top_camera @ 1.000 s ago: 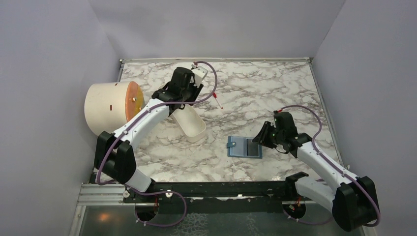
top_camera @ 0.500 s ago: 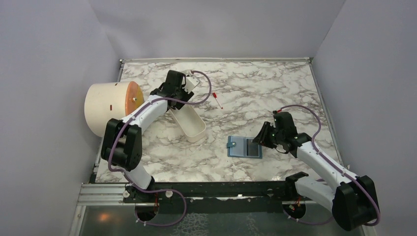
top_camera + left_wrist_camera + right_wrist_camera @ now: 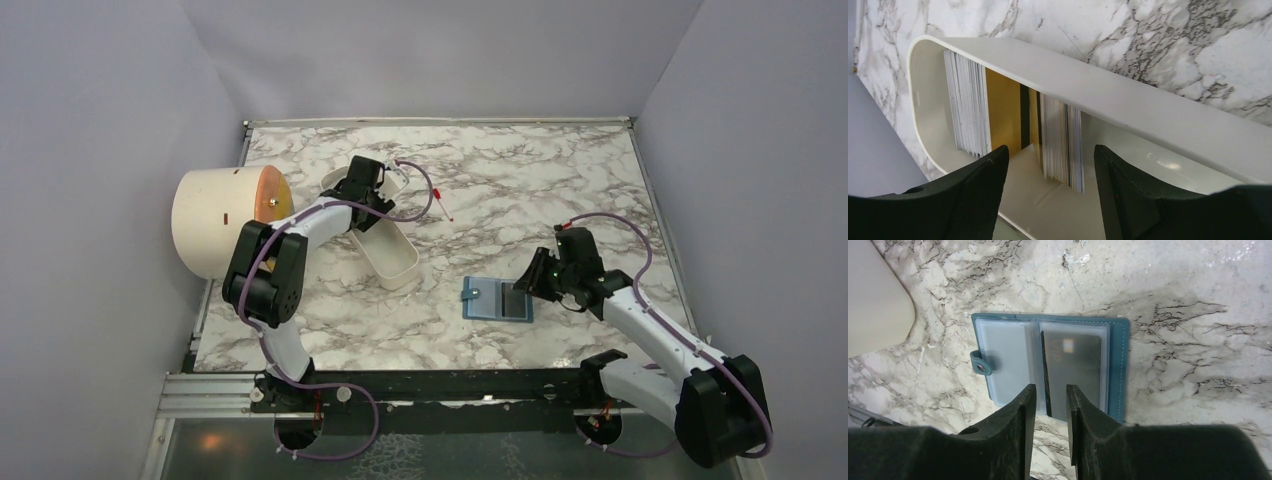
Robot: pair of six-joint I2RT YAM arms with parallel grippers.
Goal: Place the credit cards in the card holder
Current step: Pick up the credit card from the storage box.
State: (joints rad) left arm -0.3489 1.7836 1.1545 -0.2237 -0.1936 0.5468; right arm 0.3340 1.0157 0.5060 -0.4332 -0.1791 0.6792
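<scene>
The teal card holder (image 3: 497, 299) lies open on the marble; in the right wrist view (image 3: 1120, 365) a dark grey card (image 3: 1073, 370) with a pale mark sits in its right pocket, and the snap (image 3: 981, 368) is at the left. My right gripper (image 3: 1050, 405) hovers just over the holder's right edge, jaws a narrow gap apart and empty; it also shows in the top view (image 3: 531, 280). My left gripper (image 3: 1050, 170) is open over the white oval tray (image 3: 1148, 107). Several pale cards stand there on edge, with a yellow-orange card (image 3: 1003, 112) among them.
The white tray (image 3: 400, 268) runs diagonally from the left gripper (image 3: 372, 188) toward the holder. A cream cylinder (image 3: 215, 225) with a round orange face lies at the left edge. A thin red-tipped stick (image 3: 443, 206) lies beyond the tray. Grey walls enclose the table.
My left arm has folded back and its gripper has come down and nearer, over the tray's far end. The right arm and the card holder have not moved.
</scene>
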